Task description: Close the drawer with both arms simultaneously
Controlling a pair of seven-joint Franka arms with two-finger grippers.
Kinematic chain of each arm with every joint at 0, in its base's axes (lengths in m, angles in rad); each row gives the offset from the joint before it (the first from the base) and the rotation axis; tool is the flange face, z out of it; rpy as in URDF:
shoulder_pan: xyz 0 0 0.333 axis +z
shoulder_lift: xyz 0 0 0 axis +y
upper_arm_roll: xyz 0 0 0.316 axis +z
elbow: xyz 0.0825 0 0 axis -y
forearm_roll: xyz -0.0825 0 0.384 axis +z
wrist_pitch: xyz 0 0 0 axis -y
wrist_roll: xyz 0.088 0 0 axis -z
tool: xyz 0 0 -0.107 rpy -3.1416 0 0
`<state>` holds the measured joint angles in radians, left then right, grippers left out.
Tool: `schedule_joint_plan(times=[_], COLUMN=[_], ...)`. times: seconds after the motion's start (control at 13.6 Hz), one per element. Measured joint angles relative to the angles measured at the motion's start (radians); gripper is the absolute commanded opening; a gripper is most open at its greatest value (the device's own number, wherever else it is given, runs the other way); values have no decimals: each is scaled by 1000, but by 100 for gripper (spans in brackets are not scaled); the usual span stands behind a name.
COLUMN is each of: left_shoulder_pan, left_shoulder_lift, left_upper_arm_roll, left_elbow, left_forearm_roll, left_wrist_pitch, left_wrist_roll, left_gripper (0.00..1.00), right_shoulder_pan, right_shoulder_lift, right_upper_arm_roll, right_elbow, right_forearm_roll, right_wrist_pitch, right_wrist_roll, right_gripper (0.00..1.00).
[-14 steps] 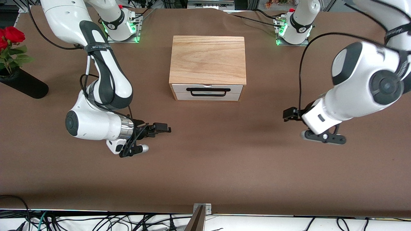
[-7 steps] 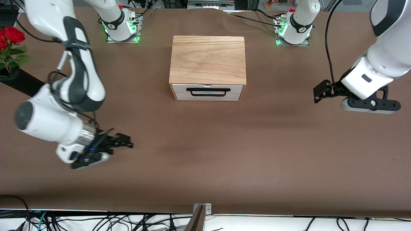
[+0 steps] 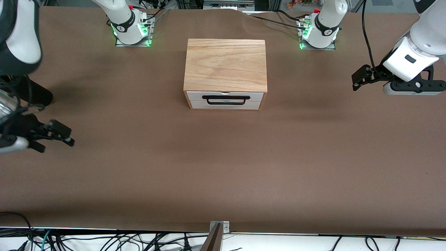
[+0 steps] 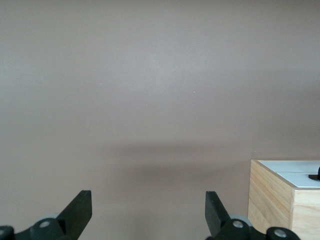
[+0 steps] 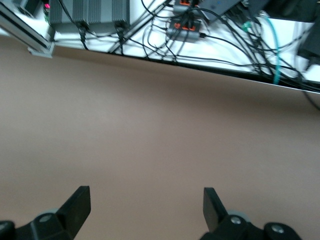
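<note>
The drawer (image 3: pixel 195 99) has a white front panel and a black wire handle (image 3: pixel 225 98). It sits pushed into the light-wood box (image 3: pixel 225 64) at the table's middle, with the panel about level with the box front. My left gripper (image 3: pixel 359 78) is open and holds nothing, raised over the table at the left arm's end, well apart from the box. In the left wrist view, my left gripper (image 4: pixel 147 202) has bare table between its fingers and the box corner (image 4: pixel 280 200) to one side. My right gripper (image 3: pixel 57 139) is open and holds nothing, over the table at the right arm's end. In the right wrist view, my right gripper (image 5: pixel 145 197) faces bare table.
A black vase (image 3: pixel 38 96) lies partly hidden under the right arm. The arm bases (image 3: pixel 130 26) (image 3: pixel 318 29) stand farther from the camera than the box. Cables (image 5: pixel 200 30) run along the table's near edge, beside a metal bracket (image 3: pixel 217 226).
Both arms have swung outward from the table's middle, each toward its own end. The right gripper went almost to the view's edge. The drawer has not moved.
</note>
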<state>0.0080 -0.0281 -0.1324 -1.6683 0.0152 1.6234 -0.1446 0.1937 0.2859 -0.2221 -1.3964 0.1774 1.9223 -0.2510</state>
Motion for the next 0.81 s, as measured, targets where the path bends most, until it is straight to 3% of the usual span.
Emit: schedule_joint_plan(times=[0.44,0.81], left_shoulder_pan=[1,1], left_shoulder_lift=[16,29], left_upper_arm_roll=[13,13], left_elbow=[8,23], left_forearm_roll=[0,-1], left_wrist_pitch=[-49,-54], left_wrist_roll=[0,0], left_gripper=[100,100], right_shoulder_pan=[-58,-81], right_shoulder_lift=[-182,-207], right_upper_arm_roll=[93,132], right_elbow=[-138,-202], right_forearm_roll=[-105,-154], right_wrist_pitch=[-134,-134], right_wrist_roll=[190,200], right_gripper=[100,100])
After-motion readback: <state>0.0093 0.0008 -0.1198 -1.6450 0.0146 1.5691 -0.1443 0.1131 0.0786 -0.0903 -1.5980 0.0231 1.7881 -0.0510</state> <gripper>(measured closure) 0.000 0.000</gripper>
